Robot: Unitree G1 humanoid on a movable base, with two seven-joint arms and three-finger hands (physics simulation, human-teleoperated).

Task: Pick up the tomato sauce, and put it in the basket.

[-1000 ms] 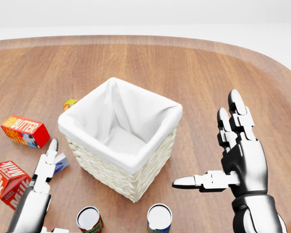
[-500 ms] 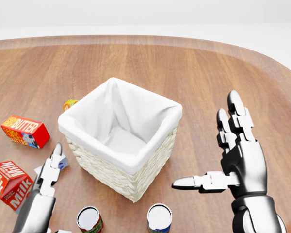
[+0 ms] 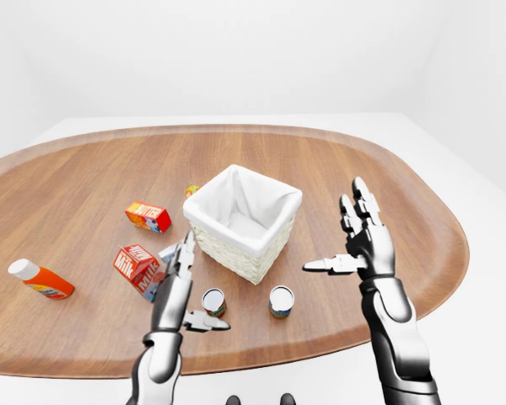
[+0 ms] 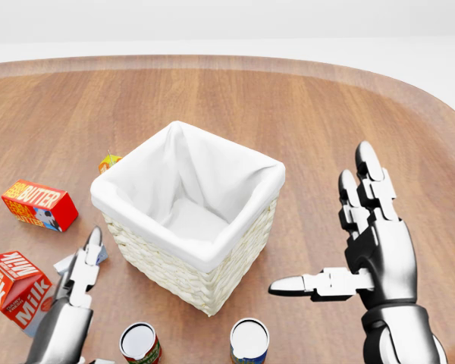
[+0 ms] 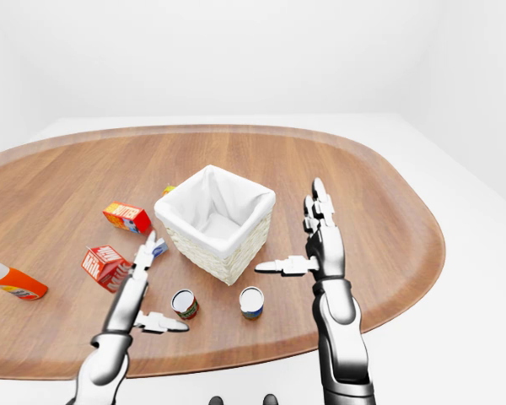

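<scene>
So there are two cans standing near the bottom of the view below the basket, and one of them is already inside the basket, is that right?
Not quite. Both cans, the red-labelled can and the other can, stand on the table below the basket, but neither is inside it. The head view shows only the white liner in the basket.

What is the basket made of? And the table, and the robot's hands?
The basket looks like pale woven wicker with a soft white cloth lining that folds over its rim. The table looks like smooth wood, with brown grain streaks. The right hand looks like smooth, pale plastic with black joints, though it's only a render.
</scene>
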